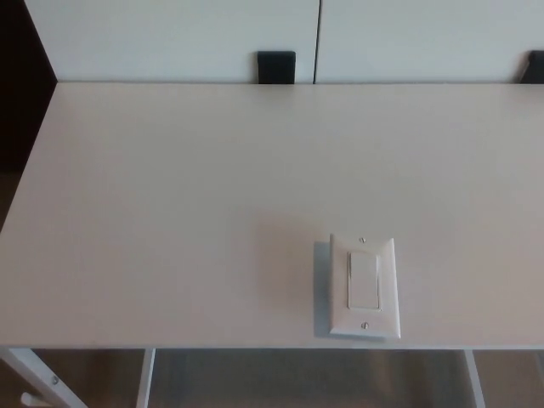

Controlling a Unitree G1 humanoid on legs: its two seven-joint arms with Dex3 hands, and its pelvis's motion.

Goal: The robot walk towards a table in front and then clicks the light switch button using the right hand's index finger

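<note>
Head view: neither robot hand in frame, so finger state cannot be told; white light switch (364,287) with rocker button (364,280), lying flat near front edge of white table (170,195), right of centre, untouched; table legs (34,378) cut off below.

Soft, even light, fairly bright, no glare. The worktop (170,212) looks slightly hazy; the switch plate (365,287) casts a faint shadow leftward.
</note>
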